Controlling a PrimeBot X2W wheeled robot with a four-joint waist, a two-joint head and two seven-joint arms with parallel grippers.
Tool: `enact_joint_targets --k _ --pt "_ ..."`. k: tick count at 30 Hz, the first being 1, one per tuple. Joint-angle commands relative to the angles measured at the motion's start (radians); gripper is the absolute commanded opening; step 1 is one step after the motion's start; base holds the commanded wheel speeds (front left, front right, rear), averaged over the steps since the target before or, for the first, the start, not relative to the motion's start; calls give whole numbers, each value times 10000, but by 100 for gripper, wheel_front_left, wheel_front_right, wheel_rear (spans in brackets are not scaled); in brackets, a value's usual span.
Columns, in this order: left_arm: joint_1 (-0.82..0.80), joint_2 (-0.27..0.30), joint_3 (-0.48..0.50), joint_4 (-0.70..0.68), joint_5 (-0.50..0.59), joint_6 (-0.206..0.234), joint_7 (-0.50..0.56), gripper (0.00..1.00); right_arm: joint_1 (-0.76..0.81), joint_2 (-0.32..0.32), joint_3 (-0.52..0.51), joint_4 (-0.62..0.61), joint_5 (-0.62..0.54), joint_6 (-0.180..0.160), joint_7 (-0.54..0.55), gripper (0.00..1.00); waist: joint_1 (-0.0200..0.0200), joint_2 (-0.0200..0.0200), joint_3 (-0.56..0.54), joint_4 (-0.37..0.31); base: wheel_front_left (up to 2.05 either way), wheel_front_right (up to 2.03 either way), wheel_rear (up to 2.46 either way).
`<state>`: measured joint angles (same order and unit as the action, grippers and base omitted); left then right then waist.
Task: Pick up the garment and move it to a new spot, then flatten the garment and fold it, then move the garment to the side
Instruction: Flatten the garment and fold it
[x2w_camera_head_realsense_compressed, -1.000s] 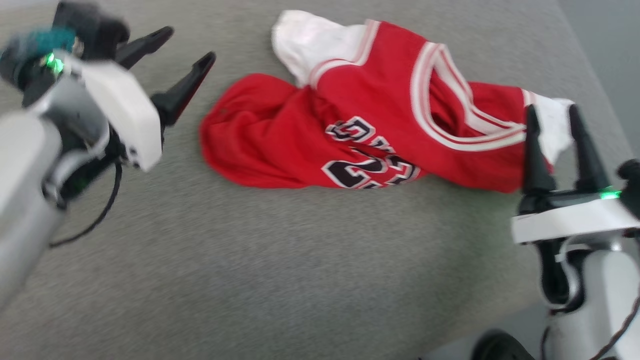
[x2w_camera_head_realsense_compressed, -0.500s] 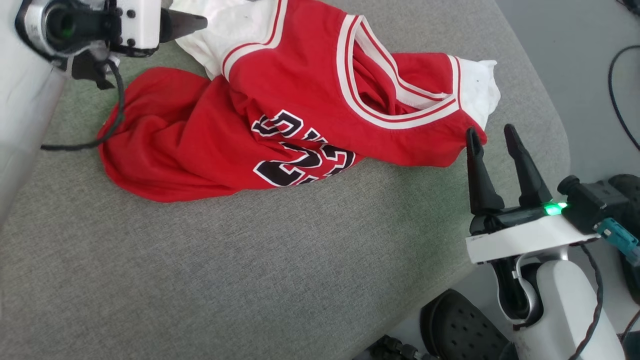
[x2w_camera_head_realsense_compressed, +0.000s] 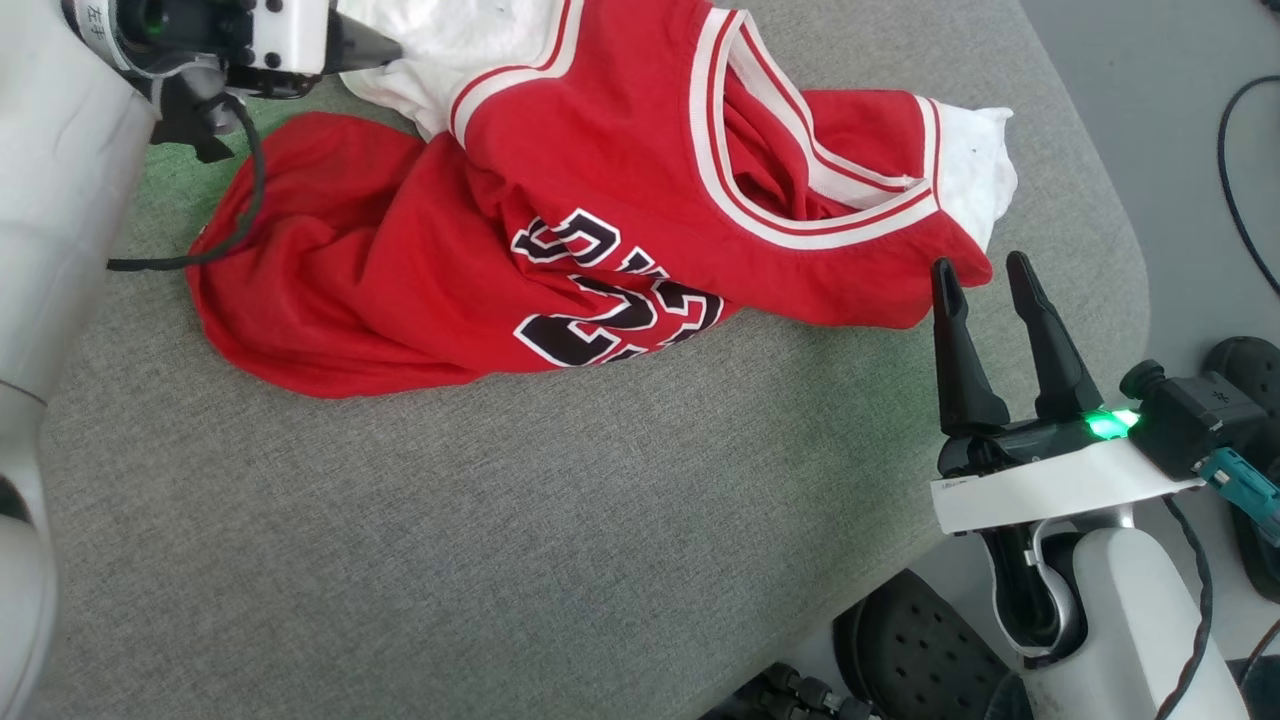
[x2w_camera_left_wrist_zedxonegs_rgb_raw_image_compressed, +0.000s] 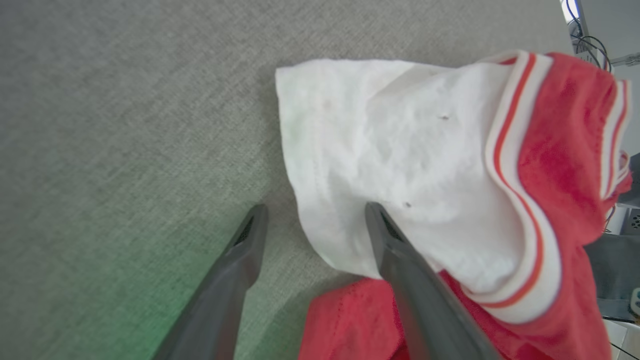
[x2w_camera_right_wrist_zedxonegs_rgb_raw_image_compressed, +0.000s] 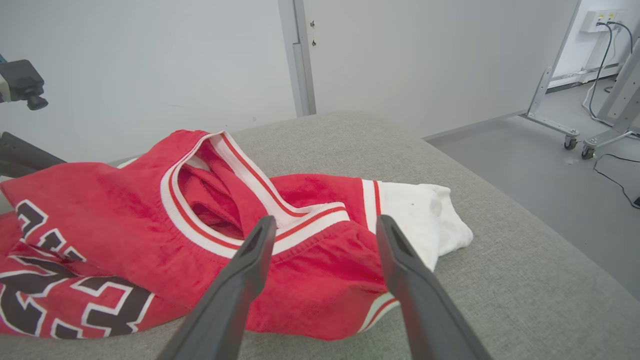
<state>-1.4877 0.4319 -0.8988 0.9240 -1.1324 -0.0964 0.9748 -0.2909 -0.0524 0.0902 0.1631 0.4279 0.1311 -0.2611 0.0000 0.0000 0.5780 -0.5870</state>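
— Garment (x2w_camera_head_realsense_compressed: 560, 200) crumpled on the far half of the grey pad (x2w_camera_head_realsense_compressed: 500, 560), nothing lifted yet, so we call this the pick-up step, right at its start.
— Agreed. Our left gripper (x2w_camera_left_wrist_zedxonegs_rgb_raw_image_compressed: 315, 207) hangs at the pad's far left, fingers spread wide, one over bare pad and one over the white sleeve (x2w_camera_left_wrist_zedxonegs_rgb_raw_image_compressed: 380, 135), the sleeve's edge between them.
— And our right gripper (x2w_camera_head_realsense_compressed: 979, 265)?
— Near the pad's right edge, fingers apart too, empty, aimed at the red shoulder by the other sleeve (x2w_camera_head_realsense_compressed: 975, 170).
— So what do we need next?
— We judge the left must go down until cloth sits between the fingers, then pinch. Shallow bites on loose folds could slip once we lift.
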Motion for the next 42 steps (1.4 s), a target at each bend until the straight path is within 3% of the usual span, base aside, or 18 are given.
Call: enact_joint_targets --k 1,5,6,7,8,10,11,16,20,27,32,37,42 --pt "200 -116 -4 62 -108 -107 -58 100 29 18 3 -60 42 -7 -49 100 0 0 42 8 0 0 0" --pt "328 -322 44 222 -267 -226 -149 100 -76 18 74 -100 84 -7 -51 100 0 0 120 13 0 0 0" --pt "347 -350 9 264 -270 -255 -177 90 -106 18 91 -112 84 -7 -51 100 0 0 135 12 0 0 0" --pt "398 -390 -7 315 -325 -255 -101 62 -130 19 106 -129 87 -7 -52 100 0 0 144 13 0 0 0" --pt "398 -390 -7 315 -325 -255 -101 62 -130 19 106 -129 87 -7 -52 100 0 0 144 13 0 0 0" --pt "419 -401 -55 225 -305 -299 -272 33 -198 19 141 -166 90 -7 -51 100 0 0 170 11 0 0 0" --pt "431 -384 -11 222 -365 -314 -360 0 -218 19 152 -183 103 -7 -52 100 0 0 177 8 0 0 0" --pt "303 -38 299 60 -602 -351 -1115 0 -363 19 299 -120 -70 -7 -52 100 0 0 22 -14 0 0 0" --pt "453 661 647 -121 -898 -358 -1810 0 -733 19 620 77 -230 -7 -47 100 0 0 -365 -1 0 0 0" --pt "1688 1594 1105 -1104 -1794 -350 -2623 0 -846 10 -124 -338 -1191 -7 547 100 0 0 -1277 2004 0 0 0" --pt "3121 2609 1201 -1694 -2158 -353 -3442 0 -662 -21 -318 -968 -1564 -7 1220 100 0 0 -1692 3075 0 0 0" --pt "4369 3508 1484 -1967 -2643 -353 -4207 0 -478 -82 -415 -1528 -1720 -7 1814 100 0 0 -1892 3748 0 0 0" --pt "5056 3877 1514 -1886 -2491 -354 -5120 0 -301 -125 -541 -1923 -1733 -7 2171 100 0 0 -1969 4054 0 0 0"
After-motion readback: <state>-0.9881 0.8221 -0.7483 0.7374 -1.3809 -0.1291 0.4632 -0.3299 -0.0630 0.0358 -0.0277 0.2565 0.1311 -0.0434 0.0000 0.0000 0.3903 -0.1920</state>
